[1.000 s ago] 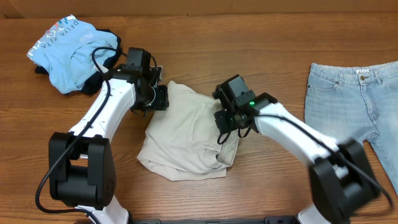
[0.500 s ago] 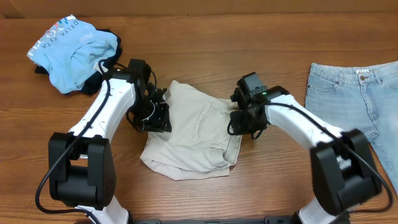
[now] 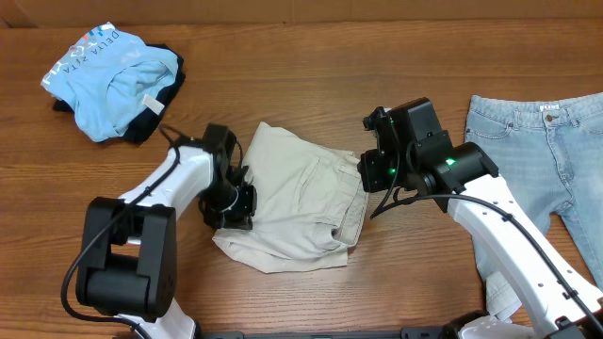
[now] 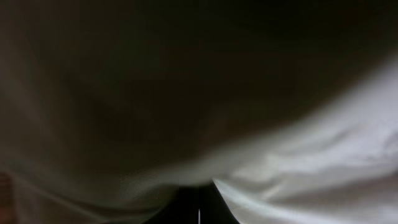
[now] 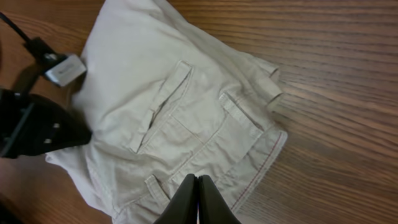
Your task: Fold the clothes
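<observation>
The beige shorts [image 3: 297,202] lie folded in a bundle at the table's middle, a pocket and belt loops facing up in the right wrist view [image 5: 186,106]. My left gripper [image 3: 236,202] presses against the shorts' left edge. Its view is filled by beige cloth [image 4: 298,168] and its fingers look shut [image 4: 199,208]. Whether cloth is pinched cannot be told. My right gripper [image 3: 372,174] is shut and empty [image 5: 198,183], raised over the shorts' right edge near the waistband.
Light-blue jeans [image 3: 537,141] lie flat at the right edge. A sky-blue printed tee [image 3: 104,80] is crumpled on a dark garment [image 3: 160,118] at the back left. The left arm's black gripper shows in the right wrist view [image 5: 37,134].
My left gripper slid down along the shorts' left edge toward the front. My right gripper moved off the shorts to the right and rose. The shorts look flatter.
</observation>
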Available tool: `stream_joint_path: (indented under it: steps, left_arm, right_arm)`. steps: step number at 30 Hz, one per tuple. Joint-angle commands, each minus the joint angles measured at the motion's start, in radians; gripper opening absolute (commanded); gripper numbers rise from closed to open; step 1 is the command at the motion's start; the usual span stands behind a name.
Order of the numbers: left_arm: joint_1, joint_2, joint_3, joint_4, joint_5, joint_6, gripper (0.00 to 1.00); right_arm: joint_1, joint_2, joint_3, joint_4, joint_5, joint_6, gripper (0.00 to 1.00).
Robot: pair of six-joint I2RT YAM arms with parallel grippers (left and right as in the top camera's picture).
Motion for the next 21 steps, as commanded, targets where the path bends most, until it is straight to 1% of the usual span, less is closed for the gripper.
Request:
stream_joint_path:
  steps: [1, 4, 6, 8, 11, 13, 15, 16, 18, 20, 21]
  left_arm:
    - [0.006, -0.013, -0.069, 0.106, -0.103, -0.172, 0.04]
    - [0.006, -0.011, -0.063, 0.25, -0.161, -0.156, 0.04]
    - [0.01, -0.01, -0.025, 0.345, -0.161, -0.147, 0.04]
    - [0.014, -0.01, 0.031, 0.407, -0.174, -0.148, 0.04]
    - [0.028, -0.01, 0.164, 0.424, -0.18, -0.156, 0.04]
    - [0.033, -0.01, 0.267, 0.384, -0.158, -0.139, 0.04]
    - [0.032, -0.01, 0.389, 0.277, -0.145, -0.09, 0.12]
    - [0.03, -0.01, 0.444, 0.211, -0.137, -0.061, 0.24]
    - [0.023, -0.01, 0.544, 0.037, -0.132, -0.038, 0.44]
    - [0.02, -0.01, 0.599, -0.116, -0.132, -0.039, 0.57]
    - [0.02, -0.01, 0.608, -0.177, -0.132, -0.039, 0.6]
  right_arm:
    - [-0.003, 0.005, 0.018, 0.013, -0.069, 0.005, 0.05]
    - [-0.003, 0.021, 0.018, 0.053, -0.131, 0.059, 0.05]
    - [-0.003, 0.041, 0.018, 0.1, -0.156, 0.132, 0.05]
    - [-0.003, 0.068, 0.018, 0.143, -0.149, 0.2, 0.05]
    - [0.0, 0.129, 0.017, 0.208, -0.148, 0.323, 0.05]
    - [0.008, 0.175, 0.016, 0.245, -0.147, 0.362, 0.05]
    - [0.015, 0.226, 0.016, 0.291, -0.147, 0.372, 0.05]
    - [0.016, 0.249, 0.016, 0.312, -0.147, 0.375, 0.05]
    - [0.016, 0.297, 0.016, 0.346, -0.143, 0.394, 0.05]
    - [0.012, 0.335, 0.016, 0.354, -0.124, 0.447, 0.05]
    - [0.009, 0.353, 0.016, 0.355, -0.121, 0.469, 0.05]
